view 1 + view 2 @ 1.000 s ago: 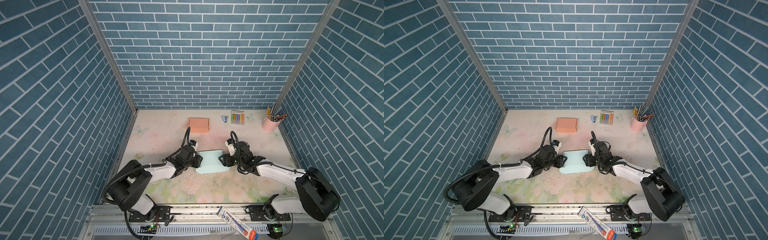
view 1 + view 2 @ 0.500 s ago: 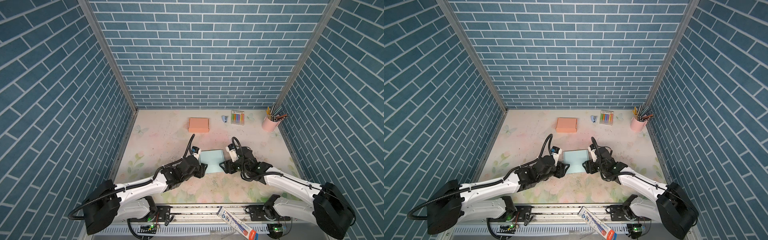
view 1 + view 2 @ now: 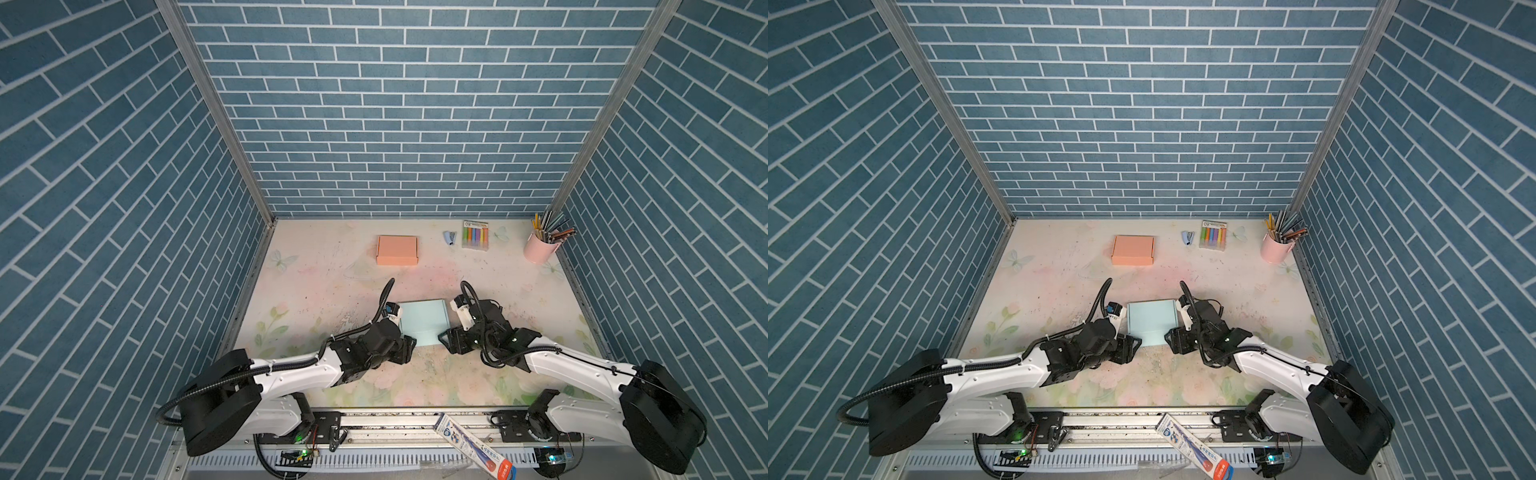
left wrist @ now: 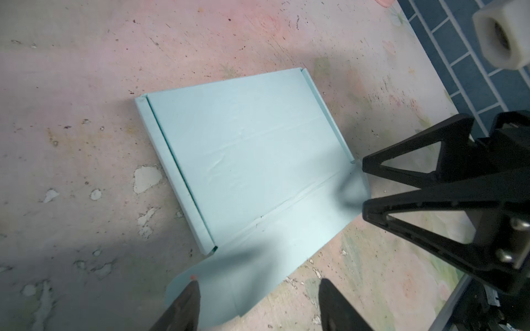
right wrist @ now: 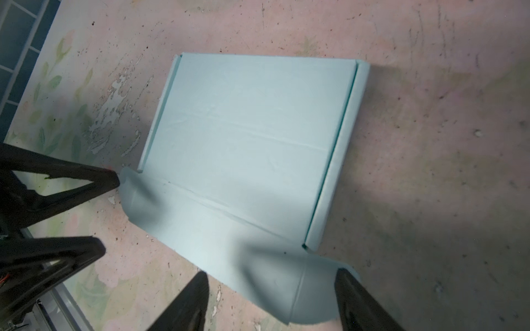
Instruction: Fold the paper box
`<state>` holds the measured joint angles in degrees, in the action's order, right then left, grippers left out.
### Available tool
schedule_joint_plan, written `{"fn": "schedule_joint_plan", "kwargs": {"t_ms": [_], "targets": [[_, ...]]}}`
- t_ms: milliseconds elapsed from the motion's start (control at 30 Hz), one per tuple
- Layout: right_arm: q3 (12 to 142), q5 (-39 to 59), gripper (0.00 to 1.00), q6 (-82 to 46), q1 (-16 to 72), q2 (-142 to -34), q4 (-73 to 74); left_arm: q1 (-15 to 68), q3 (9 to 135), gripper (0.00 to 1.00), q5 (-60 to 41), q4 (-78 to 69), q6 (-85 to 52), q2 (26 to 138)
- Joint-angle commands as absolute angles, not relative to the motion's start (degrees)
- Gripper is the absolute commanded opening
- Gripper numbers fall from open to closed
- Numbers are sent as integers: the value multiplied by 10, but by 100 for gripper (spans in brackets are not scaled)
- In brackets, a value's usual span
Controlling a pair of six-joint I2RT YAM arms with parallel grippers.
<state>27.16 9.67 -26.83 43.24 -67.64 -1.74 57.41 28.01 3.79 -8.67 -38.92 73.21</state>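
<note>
On the near side of the paper box (image 3: 422, 318), the left gripper (image 3: 409, 348) and right gripper (image 3: 443, 338) each hover, jaws apart, over a rounded corner of its front flap (image 4: 272, 243), clamping nothing. I judge they are set there to lift and tuck it. The flap juts out from the lid above the bench (image 3: 316, 282), its edges free. Beyond the box, bare bench runs to the orange box (image 3: 397, 250).

pale blue paper box (image 3: 422, 322); orange box (image 3: 397, 250); pink cup (image 3: 538, 249); blue brick-patterned walls (image 3: 395, 104).
</note>
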Motion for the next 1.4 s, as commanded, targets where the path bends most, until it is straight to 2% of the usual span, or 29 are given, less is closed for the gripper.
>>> {"fn": "schedule_joint_plan", "kwargs": {"t_ms": [0, 467, 767, 1133, 1367], "targets": [[264, 104, 71, -290, 437, -687, -7, 577, 276, 66, 33, -118, -396, 749], [273, 129, 71, -303, 463, -700, 11, 589, 277, 66, 15, -150, -405, 776], [274, 90, 70, -302, 473, -703, -7, 591, 271, 66, 30, -148, -408, 785], [272, 79, 69, -299, 474, -708, -2, 579, 262, 59, 28, -159, -403, 797], [272, 73, 68, -295, 474, -718, 2, 569, 263, 48, 28, -163, -394, 809]]}}
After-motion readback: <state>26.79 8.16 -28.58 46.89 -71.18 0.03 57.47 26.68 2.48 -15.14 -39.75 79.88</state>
